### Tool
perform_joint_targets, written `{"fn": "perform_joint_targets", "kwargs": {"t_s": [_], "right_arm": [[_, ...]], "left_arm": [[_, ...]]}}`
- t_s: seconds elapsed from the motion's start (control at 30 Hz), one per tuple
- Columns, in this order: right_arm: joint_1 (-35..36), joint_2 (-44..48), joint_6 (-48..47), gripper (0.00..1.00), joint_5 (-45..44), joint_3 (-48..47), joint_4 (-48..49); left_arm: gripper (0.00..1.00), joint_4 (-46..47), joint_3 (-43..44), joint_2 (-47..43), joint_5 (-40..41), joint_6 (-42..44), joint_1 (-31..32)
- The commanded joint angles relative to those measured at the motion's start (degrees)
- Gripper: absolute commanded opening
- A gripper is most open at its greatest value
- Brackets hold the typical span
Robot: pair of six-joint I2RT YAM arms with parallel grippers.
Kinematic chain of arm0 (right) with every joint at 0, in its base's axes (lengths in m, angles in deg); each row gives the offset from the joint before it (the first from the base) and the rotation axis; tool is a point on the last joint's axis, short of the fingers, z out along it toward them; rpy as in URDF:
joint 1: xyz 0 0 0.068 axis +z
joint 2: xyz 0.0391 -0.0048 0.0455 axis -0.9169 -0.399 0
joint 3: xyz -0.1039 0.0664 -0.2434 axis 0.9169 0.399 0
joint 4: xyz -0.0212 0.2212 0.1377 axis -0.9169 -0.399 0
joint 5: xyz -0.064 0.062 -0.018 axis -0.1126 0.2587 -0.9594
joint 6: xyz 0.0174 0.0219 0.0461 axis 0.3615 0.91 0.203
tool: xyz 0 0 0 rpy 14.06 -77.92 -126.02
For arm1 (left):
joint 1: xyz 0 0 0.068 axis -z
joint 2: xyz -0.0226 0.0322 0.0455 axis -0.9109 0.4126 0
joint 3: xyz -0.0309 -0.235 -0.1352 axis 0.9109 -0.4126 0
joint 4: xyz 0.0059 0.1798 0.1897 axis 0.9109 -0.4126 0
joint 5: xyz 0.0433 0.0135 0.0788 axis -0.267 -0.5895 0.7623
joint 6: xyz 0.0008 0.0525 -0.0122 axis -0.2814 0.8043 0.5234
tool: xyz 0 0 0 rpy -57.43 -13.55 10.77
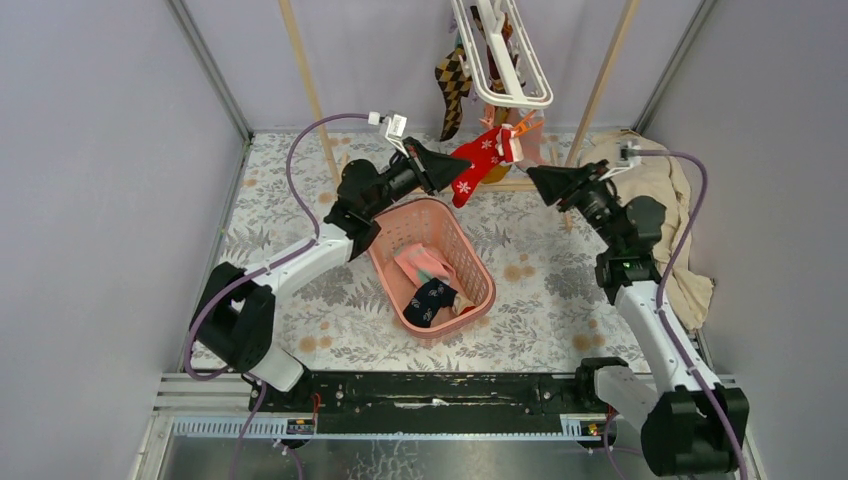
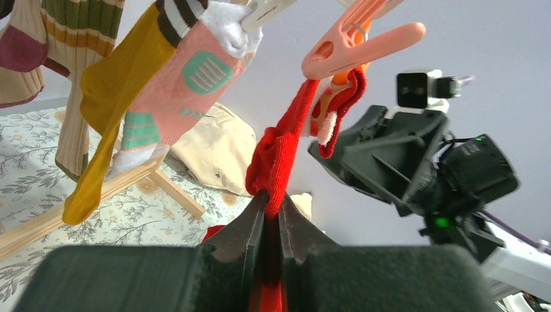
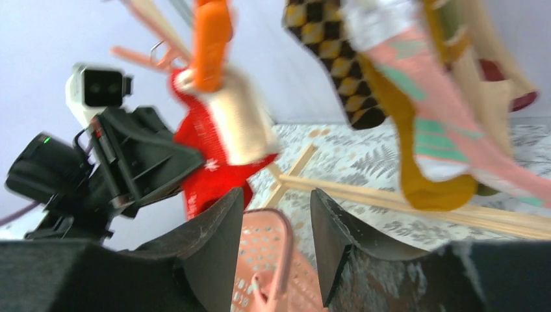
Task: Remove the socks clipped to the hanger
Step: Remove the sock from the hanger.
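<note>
Ana: Where was the red sock with white stars (image 1: 478, 165)?
Ben: Seen from above, it hung just above the middle of the picture. It was under the white plastic hanger frame (image 1: 522, 100). Its white top was at an orange clip (image 3: 209, 39).
Ana: Did a claw have it?
Ben: Yes. The left claw (image 2: 271, 218) was squeezed tight on the lower part of the sock. The red cloth ran right between its two black fingers (image 2: 243, 237).
Ana: And the right claw (image 3: 276, 227)?
Ben: Its fingers stood apart with nothing between them. It was just to the right of the sock's top, pointing at it.
Ana: What else hung up there?
Ben: A brown and yellow checked sock (image 1: 452, 85), a mustard yellow sock (image 2: 104, 97) and a pink sock with teal patches (image 2: 188, 84). All were at the top of the pictures.
Ana: What was below?
Ben: A pink plastic basket (image 1: 383, 270) sat in the middle on the flowery table (image 1: 540, 300). A pink sock (image 1: 425, 265) and a navy sock (image 1: 430, 300) lay inside. A big beige cloth (image 1: 660, 190) lay on the right.
</note>
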Motion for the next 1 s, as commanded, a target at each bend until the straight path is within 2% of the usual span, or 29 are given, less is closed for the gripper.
{"fn": "perform_joint_targets", "kwargs": {"t_s": [0.0, 0.1, 0.17, 0.23, 0.33, 0.4, 0.47, 0.6, 0.7, 0.83, 0.97], "right_arm": [[-9.03, -4.17, 15.49, 0.49, 4.83, 4.81, 28.32], [-13.92, -12.40, 28.58, 0.49, 7.30, 6.02, 50.62], [-16.19, -18.77, 37.43, 0.49, 7.46, 5.03, 61.60], [-17.05, -23.21, 42.36, 0.49, 7.63, 3.29, 65.38], [-17.00, -23.61, 41.46, 0.48, 7.95, 2.66, 62.99], [-17.00, -20.60, 37.92, 0.48, 8.46, 2.37, 55.90], [-16.90, -16.19, 32.35, 0.48, 7.98, 1.97, 44.65], [-14.91, -6.36, 12.73, 0.48, 2.02, -3.68, 8.58], [-11.77, -3.00, 4.79, 0.52, -6.81, -11.65, -13.58], [-8.01, -3.95, 1.81, 0.46, -14.50, -21.50, -30.07], [-3.15, -4.79, 0.84, 0.51, -19.86, -27.42, -39.19]], "left_arm": [[0.15, 1.47, 1.19, -1.90, -2.11, -0.05, -0.89], [0.15, -0.68, 2.19, -1.94, -3.13, 0.21, -1.10], [0.16, -2.52, 2.90, -2.12, -3.40, 0.93, -1.17], [0.16, -4.45, 3.79, -2.14, -3.89, 1.89, -1.12], [0.16, -5.98, 4.93, -1.32, -4.37, 3.02, -1.14], [0.16, -6.57, 5.17, -0.89, -3.45, 4.00, -1.08], [0.16, -6.66, 5.05, -0.55, -1.98, 4.95, -0.91], [0.15, -8.86, 5.62, -0.18, 2.17, 8.81, 0.56], [0.15, -11.74, 6.43, -0.57, 7.85, 14.76, 3.78], [0.15, -14.93, 7.51, -0.81, 16.39, 21.52, 8.18], [0.15, -15.86, 8.21, -0.55, 24.36, 26.48, 12.00]]}}
